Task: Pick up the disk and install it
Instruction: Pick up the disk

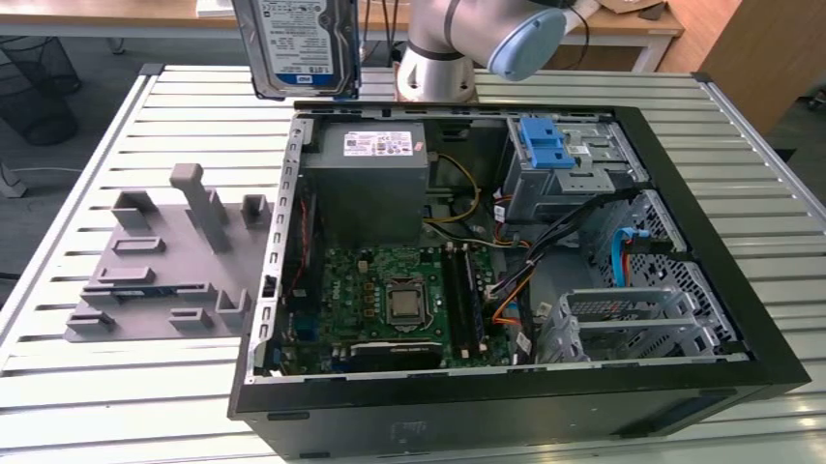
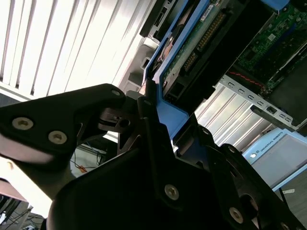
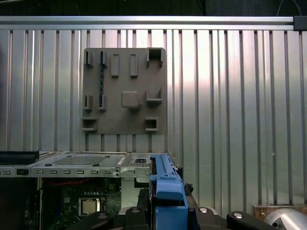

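The disk [image 1: 304,43] hangs upright in the air, clear of the tabletop [image 1: 130,387]. In the exterior view it shows above the far edge, label facing the camera. In both wrist views its blue frame [image 3: 165,194] sits between the black fingers [image 2: 103,108] of the gripper [image 2: 144,103], which are clamped on it; its green circuit side [image 2: 192,48] shows in the second wrist view. Below lies the open computer case [image 1: 516,425], near the tabletop's middle, with the grey power supply [image 1: 368,174] and blue latch [image 1: 548,145] along its far wall. A grey holder plate [image 1: 162,261] lies just beside the case, toward the exterior view's left edge.
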`<state>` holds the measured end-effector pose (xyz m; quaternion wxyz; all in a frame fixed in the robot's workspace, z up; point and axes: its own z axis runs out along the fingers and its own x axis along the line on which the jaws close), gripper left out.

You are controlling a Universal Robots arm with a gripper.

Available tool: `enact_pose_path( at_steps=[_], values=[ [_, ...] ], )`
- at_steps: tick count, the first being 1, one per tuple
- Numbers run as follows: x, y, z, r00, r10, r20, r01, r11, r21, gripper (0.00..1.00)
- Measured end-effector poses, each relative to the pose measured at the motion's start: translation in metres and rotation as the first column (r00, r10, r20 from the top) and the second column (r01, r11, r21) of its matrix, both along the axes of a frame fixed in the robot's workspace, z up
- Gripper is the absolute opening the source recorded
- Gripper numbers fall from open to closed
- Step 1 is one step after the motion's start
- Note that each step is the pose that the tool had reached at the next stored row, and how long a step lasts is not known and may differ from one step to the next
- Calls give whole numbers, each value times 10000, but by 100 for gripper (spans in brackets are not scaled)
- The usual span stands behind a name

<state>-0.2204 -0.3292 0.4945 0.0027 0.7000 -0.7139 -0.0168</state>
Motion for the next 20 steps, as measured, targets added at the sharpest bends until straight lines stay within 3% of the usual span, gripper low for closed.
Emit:
enact_pose_path(
  at_steps=[20],
  values=[
    [-17,0,0,10000,0,-1,0,10000,0,37]
  ],
)
